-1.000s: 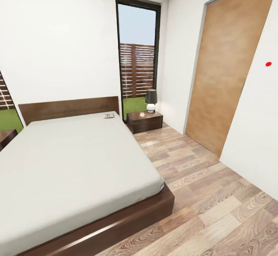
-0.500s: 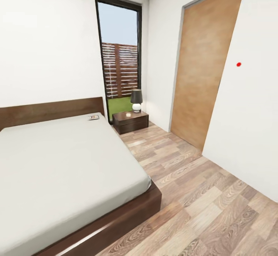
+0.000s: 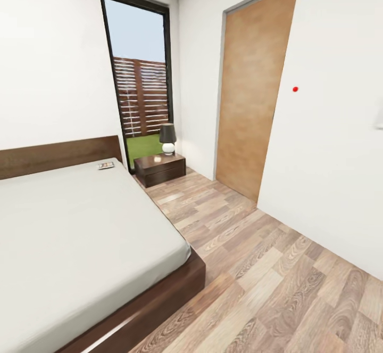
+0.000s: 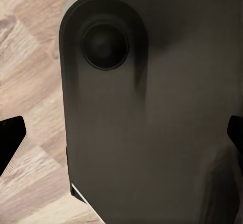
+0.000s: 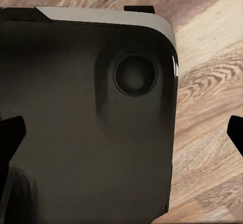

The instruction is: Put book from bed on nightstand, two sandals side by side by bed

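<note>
Room: white-walled bedroom point(image 3: 53, 65) with a light wood-plank floor point(image 3: 276, 268); the robot looks in from the foot end of the bed.
Bed: low dark-brown frame and plain headboard, smooth light-grey mattress point(image 3: 74, 236), at the left of the head view.
Book: small and thin, lying flat on the mattress at its far corner just before the headboard point(image 3: 106, 165); the cover is too small to read, perhaps a dark picture with a reddish band.
Window: tall, black-framed point(image 3: 139, 81), showing a slatted fence and grass.
Nightstand: dark glossy cabinet point(image 3: 160, 169) just beside the bed, carrying a small lamp point(image 3: 168, 139).
Door: plain wood panel point(image 3: 250, 92) in the right wall.
Left hand: fingertips point(image 4: 11, 145) at the frame edges, jaws spread, nothing held.
Right hand: fingertips point(image 5: 10, 140) likewise apart and empty.
Risk: the book lies well from here; driving up the aisle could clip the bed frame, and the lamp crowds the nightstand top.
</note>
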Tool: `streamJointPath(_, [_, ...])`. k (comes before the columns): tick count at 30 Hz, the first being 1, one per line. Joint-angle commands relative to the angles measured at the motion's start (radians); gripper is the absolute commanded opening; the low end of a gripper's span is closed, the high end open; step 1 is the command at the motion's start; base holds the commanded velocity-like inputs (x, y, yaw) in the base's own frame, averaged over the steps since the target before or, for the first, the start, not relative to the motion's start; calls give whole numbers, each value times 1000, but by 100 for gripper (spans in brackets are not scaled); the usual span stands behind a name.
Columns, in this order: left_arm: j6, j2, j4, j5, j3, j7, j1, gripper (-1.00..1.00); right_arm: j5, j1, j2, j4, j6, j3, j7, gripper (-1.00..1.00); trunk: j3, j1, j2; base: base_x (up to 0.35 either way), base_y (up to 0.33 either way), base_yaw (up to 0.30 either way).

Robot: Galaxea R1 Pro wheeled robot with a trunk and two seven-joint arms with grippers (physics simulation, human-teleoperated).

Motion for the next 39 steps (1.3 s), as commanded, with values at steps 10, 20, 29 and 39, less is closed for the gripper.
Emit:
streamJointPath(10, [-2, -1, -1, 1, 1, -1, 0, 100, 0, -1, -1, 0, -1, 0, 0, 100, -1, 0, 0, 0, 0, -261])
streamJointPath(20, [-2, -3, -2, 1, 2, -1, 0, 100, 0, -1, -1, 0, -1, 0, -1, 100, -1, 0, 0, 0, -19, -262])
streamJointPath(29, [-2, -3, -3, 1, 2, -1, 0, 100, 0, -1, -1, 0, -1, -1, -1, 100, -1, 0, 0, 0, -76, -262])
streamJointPath(39, [-2, -3, -4, 1, 2, -1, 0, 100, 0, -1, -1, 0, -1, -2, -1, 100, -1, 0, 0, 0, -87, -244])
